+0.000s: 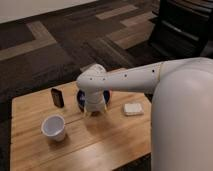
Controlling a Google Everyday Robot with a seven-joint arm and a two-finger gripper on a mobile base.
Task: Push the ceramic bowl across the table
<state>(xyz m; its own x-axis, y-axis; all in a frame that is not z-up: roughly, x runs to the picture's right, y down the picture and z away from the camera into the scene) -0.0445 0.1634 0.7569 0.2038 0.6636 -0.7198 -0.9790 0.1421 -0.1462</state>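
Observation:
The dark blue ceramic bowl sits near the middle of the light-brown wooden table, mostly hidden behind my arm; only its left rim and a bit at the right show. My gripper points down right in front of and over the bowl, its fingertips well above the table over the bowl's near side. My white arm reaches in from the right.
A white cup stands on the front left of the table. A small dark upright object stands left of the bowl. A small white flat block lies to the right. Dark patterned carpet surrounds the table; a dark chair is at the back right.

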